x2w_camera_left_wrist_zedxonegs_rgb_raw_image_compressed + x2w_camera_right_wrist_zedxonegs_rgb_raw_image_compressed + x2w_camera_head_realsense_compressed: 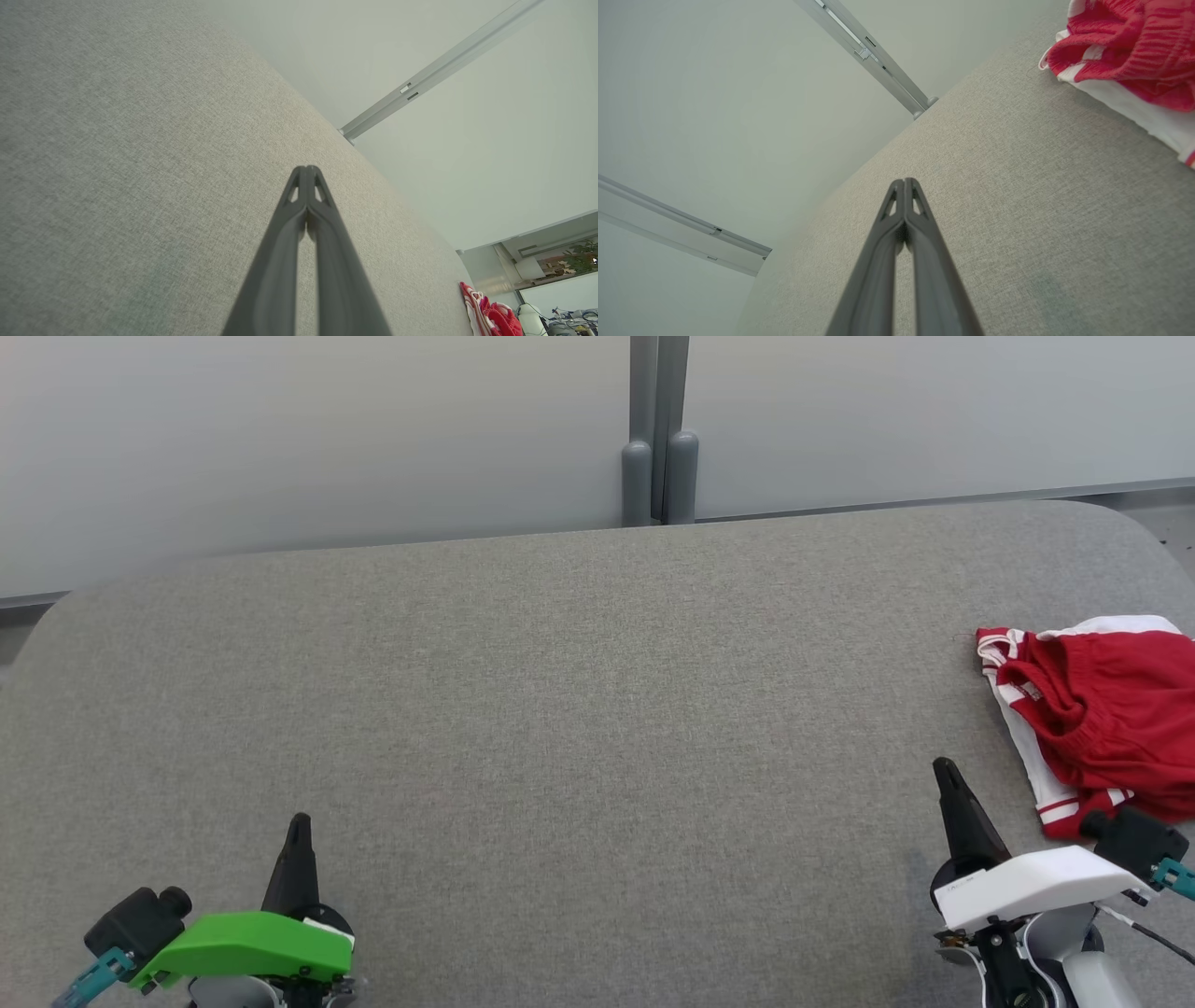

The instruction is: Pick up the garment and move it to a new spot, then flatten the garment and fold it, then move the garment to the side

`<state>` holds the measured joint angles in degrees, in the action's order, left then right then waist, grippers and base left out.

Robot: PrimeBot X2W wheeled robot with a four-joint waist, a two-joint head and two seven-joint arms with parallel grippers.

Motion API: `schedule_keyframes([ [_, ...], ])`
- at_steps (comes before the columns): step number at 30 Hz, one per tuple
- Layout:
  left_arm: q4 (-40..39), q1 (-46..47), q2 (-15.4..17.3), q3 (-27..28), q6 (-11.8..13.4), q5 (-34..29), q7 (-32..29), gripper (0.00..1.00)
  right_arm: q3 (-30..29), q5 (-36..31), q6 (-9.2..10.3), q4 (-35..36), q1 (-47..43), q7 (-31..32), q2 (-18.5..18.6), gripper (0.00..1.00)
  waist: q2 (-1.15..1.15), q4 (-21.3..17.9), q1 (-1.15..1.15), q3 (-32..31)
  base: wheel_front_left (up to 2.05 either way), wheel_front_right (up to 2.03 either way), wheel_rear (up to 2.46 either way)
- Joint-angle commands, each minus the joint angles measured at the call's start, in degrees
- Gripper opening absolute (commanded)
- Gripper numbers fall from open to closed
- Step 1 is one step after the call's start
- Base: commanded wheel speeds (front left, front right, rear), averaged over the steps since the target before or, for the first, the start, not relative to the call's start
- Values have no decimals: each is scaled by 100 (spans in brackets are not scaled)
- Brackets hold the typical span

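At right edge of frame: folded garment (1106, 709), up-right of right gripper (945, 770), nearer arm | left gripper (299, 823) well apart, lower left | all 4 fingers pressed together, empty

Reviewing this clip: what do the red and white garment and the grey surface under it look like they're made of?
The garment: soft matte cloth, probably a knit or mesh sports fabric; the right wrist view shows fine ribbing and limp folds. The grey surface: looks like woven upholstery cloth, matte, with a speckled weave and rounded corners; what lies beneath is hidden.
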<state>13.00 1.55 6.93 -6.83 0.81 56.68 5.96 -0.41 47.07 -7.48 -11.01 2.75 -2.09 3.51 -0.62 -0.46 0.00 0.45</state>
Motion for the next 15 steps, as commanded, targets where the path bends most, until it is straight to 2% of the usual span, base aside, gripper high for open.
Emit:
schedule_keyframes([
  [1, -59, 182, -1, 110, -78, 231, -64, 0, -39, 311, -2, 32, 163, 50, 46, 0, 21, 2, 0, -1, 0, 0, 0],
  [15, -30, 247, -79, 344, -245, 951, -283, 0, -125, 1245, -2, -49, 213, 202, 63, 0, 27, 9, 0, -7, 0, 0, 0],
])
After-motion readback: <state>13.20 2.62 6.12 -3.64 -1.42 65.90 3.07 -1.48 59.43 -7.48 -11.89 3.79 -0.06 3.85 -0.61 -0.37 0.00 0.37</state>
